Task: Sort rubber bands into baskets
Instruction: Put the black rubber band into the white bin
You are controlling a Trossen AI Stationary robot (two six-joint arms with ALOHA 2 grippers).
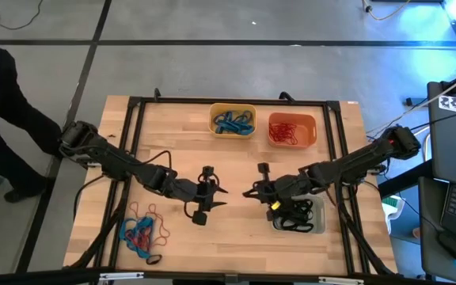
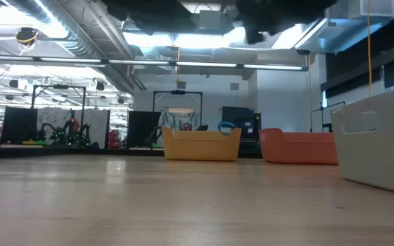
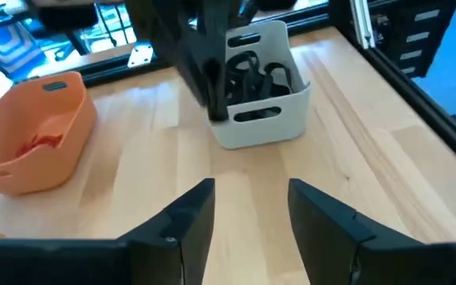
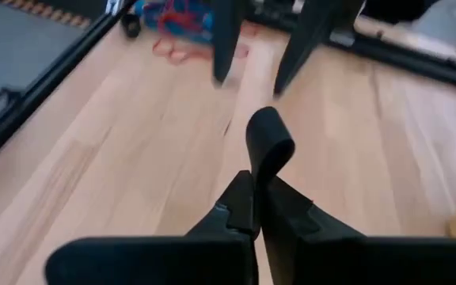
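Observation:
My right gripper (image 4: 258, 190) is shut on a black rubber band (image 4: 267, 146) over the table's middle (image 1: 248, 192). My left gripper (image 3: 252, 214) is open and empty, facing it from the left (image 1: 214, 194). A pile of blue, red and black rubber bands (image 1: 142, 232) lies on the table at the near left. The yellow basket (image 1: 233, 119) holds blue bands, the orange basket (image 1: 291, 130) holds red bands, and the pale grey basket (image 1: 299, 214) holds black bands. My right gripper pinches the black band between its two shut fingertips. A folded loop of the band (image 4: 269, 138) stands out past the fingertips. The fingers point toward the table's left. The band is lifted clear of the table.
The yellow basket (image 2: 202, 143) and the orange basket (image 2: 298, 147) stand at the far edge, and the grey basket (image 2: 378, 143) stands at the near right under my right arm. A dark frame (image 1: 133, 127) runs around the tabletop. A person stands off the table's left (image 1: 6, 103).

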